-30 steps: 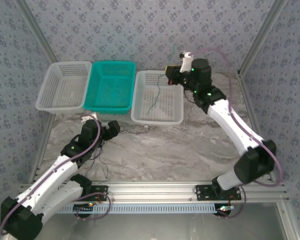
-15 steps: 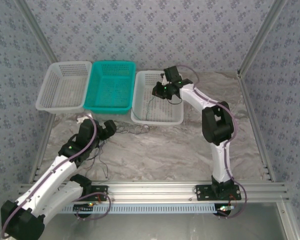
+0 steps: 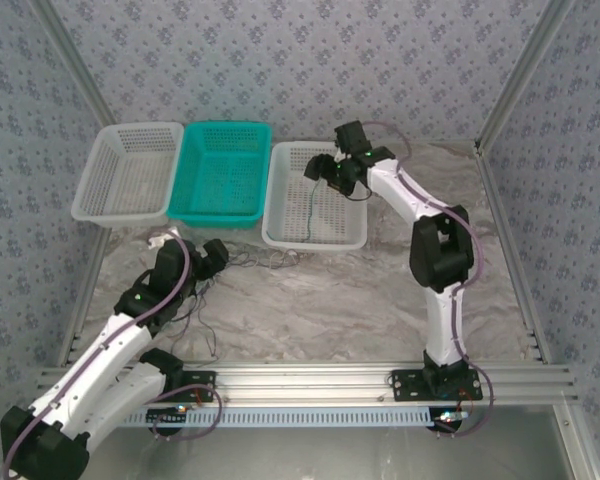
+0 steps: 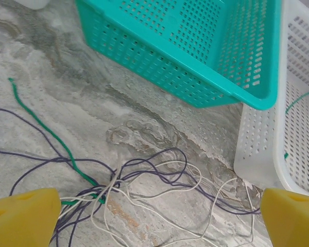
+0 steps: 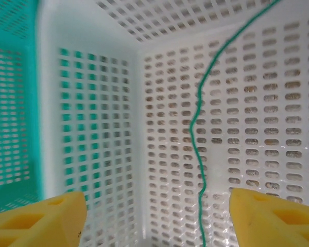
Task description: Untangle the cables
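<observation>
Top external: left gripper (image 3: 216,256) spread wide at the teal basket (image 3: 225,127) near edge, over the tangled cables (image 3: 255,262). Open table (image 3: 380,290) lies to their right. Further right, right gripper (image 3: 320,170) is parted over the white basket (image 3: 315,241) far end, with a green cable (image 3: 307,210) lying loose inside.

White arm links (image 3: 100,350), black joints (image 3: 440,255), purple-grey cables (image 3: 187,268) along them, yellow gripper fingers (image 4: 20,211)
</observation>
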Robot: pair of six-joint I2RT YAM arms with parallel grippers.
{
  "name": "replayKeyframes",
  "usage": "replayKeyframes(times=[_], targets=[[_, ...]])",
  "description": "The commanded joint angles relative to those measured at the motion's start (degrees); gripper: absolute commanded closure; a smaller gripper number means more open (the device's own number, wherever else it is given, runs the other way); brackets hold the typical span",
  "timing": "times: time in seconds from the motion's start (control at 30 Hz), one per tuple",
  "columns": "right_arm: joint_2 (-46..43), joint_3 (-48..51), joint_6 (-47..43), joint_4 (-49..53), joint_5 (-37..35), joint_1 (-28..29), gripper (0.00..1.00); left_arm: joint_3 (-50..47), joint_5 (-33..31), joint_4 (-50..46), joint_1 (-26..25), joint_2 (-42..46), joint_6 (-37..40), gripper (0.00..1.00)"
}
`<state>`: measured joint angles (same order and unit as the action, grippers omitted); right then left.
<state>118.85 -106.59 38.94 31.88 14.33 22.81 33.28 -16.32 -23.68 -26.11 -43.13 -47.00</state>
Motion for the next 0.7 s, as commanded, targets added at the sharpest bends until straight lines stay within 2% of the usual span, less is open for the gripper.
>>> replayKeyframes(times=[0.0,0.13,0.23,0.33,0.47,0.53,0.67], targets=[[-11.5,0.9,-4.0,0.5,0.6,0.4,0.25,1.9,-5.0,-5.4,0.7,0.7,-2.9,0.01],[-24.3,9.2,-11.9,-4.7,0.5,4.9,0.25,3.3,-6.0,-10.4,3.5,-0.7,-2.6,0.01],[-33.4,18.1,-18.7,-9.9,-2.1,11.5,0.23,2.2,-2.6,-12.0,9.8,-1.0,-3.4,0.04],[-39.3,25.3,-19.7,-13.6,-3.1,16.8,0.17,0.0,4.1,-9.7,18.9,-1.7,-3.2,0.09],[-43.0,33.7,-13.9,-20.3,4.6,19.3,0.16,-2.6,18.2,-1.0,30.9,-8.9,-2.9,0.16],[-43.6,36.1,-12.7,-21.4,5.7,20.1,0.16,-2.7,25.2,3.9,33.3,-14.9,-2.3,0.16],[-44.0,37.8,-12.6,-19.3,5.4,21.0,0.16,0.6,30.4,7.3,33.1,-26.8,-0.5,0.16]])
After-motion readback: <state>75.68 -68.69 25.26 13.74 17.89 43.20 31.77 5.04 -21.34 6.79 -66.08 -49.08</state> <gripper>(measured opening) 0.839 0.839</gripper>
